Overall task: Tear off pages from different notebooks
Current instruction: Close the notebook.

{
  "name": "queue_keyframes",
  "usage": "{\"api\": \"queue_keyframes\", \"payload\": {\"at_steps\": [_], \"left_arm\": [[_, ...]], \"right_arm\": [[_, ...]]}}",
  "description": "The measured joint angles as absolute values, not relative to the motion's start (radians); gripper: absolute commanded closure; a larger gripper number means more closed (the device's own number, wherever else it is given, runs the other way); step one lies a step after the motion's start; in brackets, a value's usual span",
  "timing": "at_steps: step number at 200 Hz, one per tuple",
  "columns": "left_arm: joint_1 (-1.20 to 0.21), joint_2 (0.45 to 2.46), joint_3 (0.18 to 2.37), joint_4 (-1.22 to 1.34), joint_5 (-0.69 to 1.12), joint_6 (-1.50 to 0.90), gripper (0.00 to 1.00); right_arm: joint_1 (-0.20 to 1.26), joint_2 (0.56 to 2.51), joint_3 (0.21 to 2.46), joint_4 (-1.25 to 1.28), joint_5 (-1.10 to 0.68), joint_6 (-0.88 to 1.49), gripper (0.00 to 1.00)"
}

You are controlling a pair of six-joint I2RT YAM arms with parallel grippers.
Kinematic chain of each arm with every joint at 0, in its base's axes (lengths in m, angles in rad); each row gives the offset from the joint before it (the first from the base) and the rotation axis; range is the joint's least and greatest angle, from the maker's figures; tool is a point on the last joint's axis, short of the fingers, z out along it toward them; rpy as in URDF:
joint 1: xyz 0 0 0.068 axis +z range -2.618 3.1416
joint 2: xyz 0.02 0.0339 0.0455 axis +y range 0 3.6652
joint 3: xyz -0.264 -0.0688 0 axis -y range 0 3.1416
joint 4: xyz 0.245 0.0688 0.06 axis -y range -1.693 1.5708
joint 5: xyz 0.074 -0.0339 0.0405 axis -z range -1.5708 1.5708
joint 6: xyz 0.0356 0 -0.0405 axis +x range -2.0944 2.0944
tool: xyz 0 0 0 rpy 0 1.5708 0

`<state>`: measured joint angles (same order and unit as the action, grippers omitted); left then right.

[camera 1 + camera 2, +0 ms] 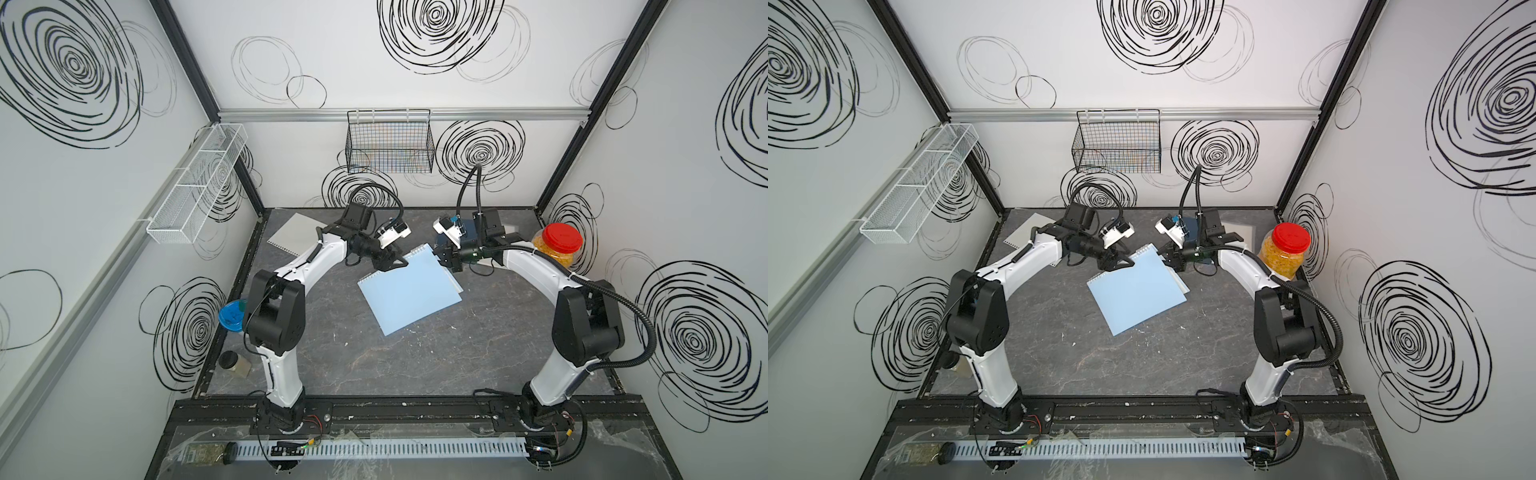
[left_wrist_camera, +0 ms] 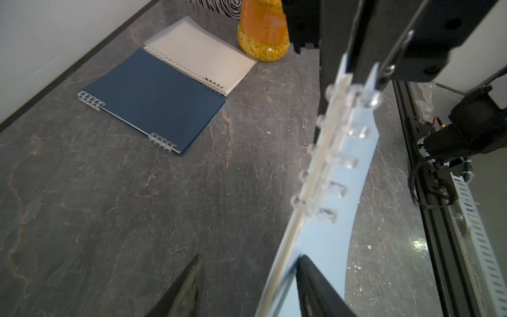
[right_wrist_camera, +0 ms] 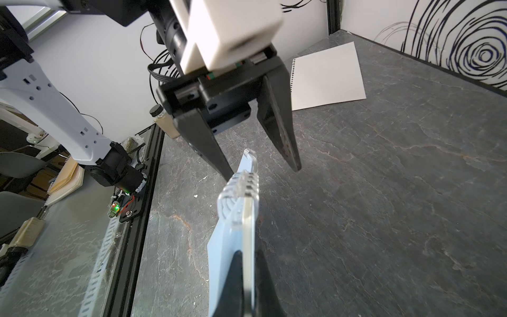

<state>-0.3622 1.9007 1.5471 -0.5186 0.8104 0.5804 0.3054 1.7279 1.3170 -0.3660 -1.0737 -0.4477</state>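
Centrally, light blue wire-bound notebook [image 1: 409, 295] sits mid-frame in both top views. Its long bound edge runs lower left to upper right, faces upper left, lifted. Only left wrist view shows clearly dark navy notebook [image 2: 153, 101] and frosted clear-cover notebook [image 2: 203, 57], flat, edge to edge. Next, loose cream page [image 3: 326, 79], flat, well apart. Last, right gripper [image 3: 248, 263] clenched on light blue notebook's edge; left gripper [image 3: 262, 171] spread, straddling rings.

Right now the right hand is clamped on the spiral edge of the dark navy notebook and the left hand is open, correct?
Not quite. The right hand is clamped on the spiral edge of the light blue notebook, as the right wrist view shows. The dark navy notebook lies flat on the table, untouched. The left hand is indeed open.
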Motion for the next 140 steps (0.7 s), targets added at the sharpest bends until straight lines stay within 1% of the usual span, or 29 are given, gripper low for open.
{"api": "queue_keyframes", "payload": {"at_steps": [16,32,44,65,76,80,89,125,140], "left_arm": [[-0.374,1.923,1.567,-0.540,0.810,0.590,0.47],[-0.380,1.932,1.571,-0.553,0.812,0.595,0.55],[-0.381,1.935,1.571,-0.558,0.818,0.594,0.64],[-0.379,1.935,1.571,-0.549,0.838,0.585,0.89],[-0.377,1.935,1.562,-0.531,0.857,0.563,0.96],[-0.377,1.934,1.557,-0.519,0.859,0.550,0.98],[-0.377,1.932,1.540,-0.482,0.858,0.528,1.00],[-0.376,1.910,1.433,-0.336,0.845,0.347,1.00],[-0.372,1.899,1.399,-0.287,0.832,0.263,1.00]], "right_arm": [[0.305,1.725,1.317,-0.366,-1.073,-0.447,1.00],[0.305,1.723,1.317,-0.363,-1.071,-0.442,1.00],[0.305,1.717,1.316,-0.353,-1.061,-0.428,1.00],[0.305,1.702,1.307,-0.325,-1.024,-0.392,1.00],[0.305,1.697,1.303,-0.301,-0.998,-0.370,1.00],[0.305,1.697,1.301,-0.293,-0.989,-0.358,0.96],[0.305,1.694,1.296,-0.275,-0.967,-0.337,0.87],[0.305,1.659,1.264,-0.180,-0.825,-0.214,0.68],[0.299,1.633,1.264,-0.150,-0.756,-0.160,0.62]]}}
